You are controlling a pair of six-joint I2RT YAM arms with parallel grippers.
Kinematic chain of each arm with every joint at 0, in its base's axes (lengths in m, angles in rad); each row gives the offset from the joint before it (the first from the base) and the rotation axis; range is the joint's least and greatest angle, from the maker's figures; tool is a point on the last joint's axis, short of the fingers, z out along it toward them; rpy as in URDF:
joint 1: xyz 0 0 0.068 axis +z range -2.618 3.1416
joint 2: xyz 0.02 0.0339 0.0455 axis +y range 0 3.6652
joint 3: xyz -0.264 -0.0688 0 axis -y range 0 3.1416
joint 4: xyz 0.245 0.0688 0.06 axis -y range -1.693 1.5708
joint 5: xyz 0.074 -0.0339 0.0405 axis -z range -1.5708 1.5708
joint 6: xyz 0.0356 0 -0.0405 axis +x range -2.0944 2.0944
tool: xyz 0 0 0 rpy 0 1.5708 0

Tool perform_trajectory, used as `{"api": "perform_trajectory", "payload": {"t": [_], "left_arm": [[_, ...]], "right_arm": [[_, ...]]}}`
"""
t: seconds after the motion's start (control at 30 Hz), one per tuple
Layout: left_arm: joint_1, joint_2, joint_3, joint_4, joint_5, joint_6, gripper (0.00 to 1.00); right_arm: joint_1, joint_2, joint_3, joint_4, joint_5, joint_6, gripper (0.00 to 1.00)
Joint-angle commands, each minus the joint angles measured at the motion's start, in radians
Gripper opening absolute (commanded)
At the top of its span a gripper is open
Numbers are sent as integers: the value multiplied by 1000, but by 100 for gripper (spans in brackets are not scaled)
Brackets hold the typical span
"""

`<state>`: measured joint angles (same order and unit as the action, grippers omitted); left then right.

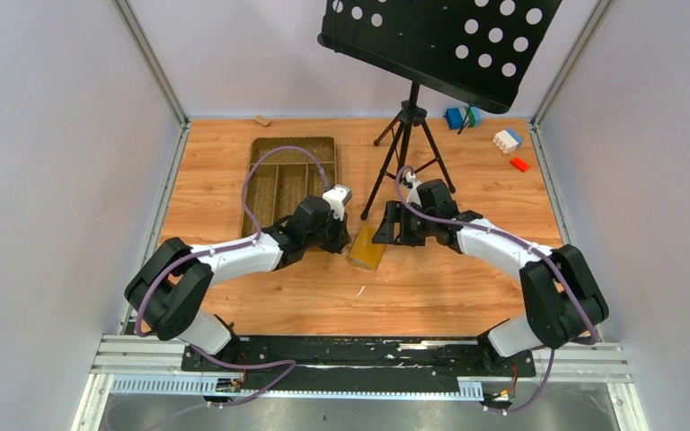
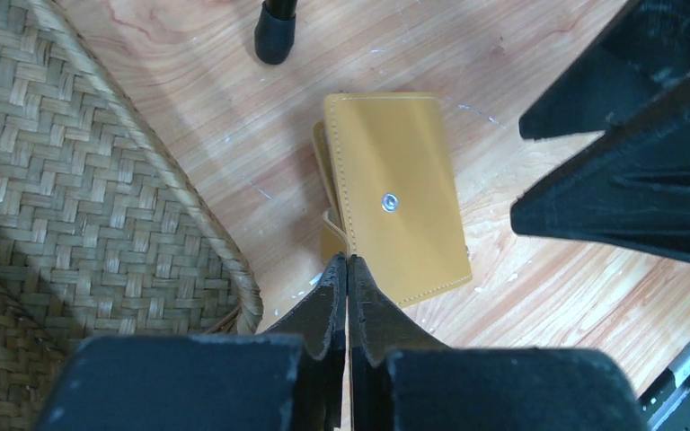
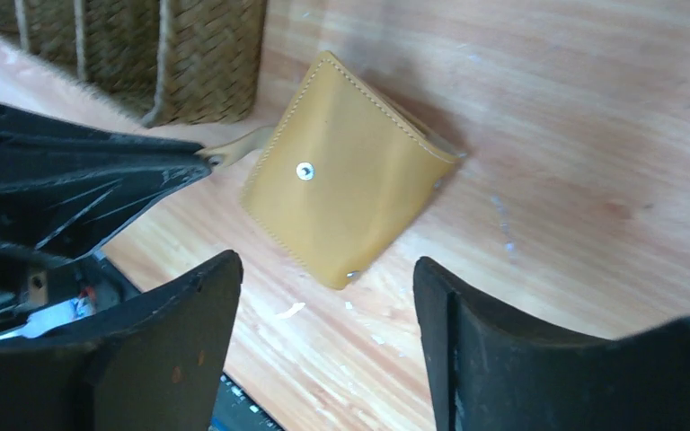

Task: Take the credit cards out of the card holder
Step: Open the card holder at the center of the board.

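Note:
The card holder (image 1: 367, 249), a mustard-yellow wallet with a silver snap, is held folded shut above the wooden table between my two grippers. It also shows in the left wrist view (image 2: 400, 189) and the right wrist view (image 3: 341, 180). My left gripper (image 2: 348, 262) is shut at the wallet's near left edge, and a thin tan tab (image 3: 234, 148) of the wallet runs into its tips. My right gripper (image 3: 328, 269) is open and empty, hovering just above the wallet's other side. No credit cards are in view; they are hidden.
A brown woven compartment tray (image 1: 257, 171) lies just left of the wallet, its rim close to my left fingers (image 2: 234, 287). A black tripod stand (image 1: 409, 135) with a perforated top stands behind, one foot (image 2: 274, 36) near the wallet. Toy blocks (image 1: 507, 139) lie at the back right.

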<state>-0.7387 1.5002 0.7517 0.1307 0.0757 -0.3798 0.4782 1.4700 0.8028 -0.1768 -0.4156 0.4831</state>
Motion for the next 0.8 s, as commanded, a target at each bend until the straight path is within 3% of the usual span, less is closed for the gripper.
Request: {"api": "perform_trajectory", "payload": {"t": [0.0,0.33,0.6,0.77], "left_arm": [[4,23,52,3,50,-4,0],[3,25,68,4,145,-23,0],[4,-93,32,19,163,-37,0],[2,-158,1,68,192,-37,0]], "right_arm": [[-6,0,56,-58,142,-24,73],[26,0,62,-64,186,-33,86],[26,10,63,-57,181,-33,72],[24,-20,19,36,60,-16,84]]}}
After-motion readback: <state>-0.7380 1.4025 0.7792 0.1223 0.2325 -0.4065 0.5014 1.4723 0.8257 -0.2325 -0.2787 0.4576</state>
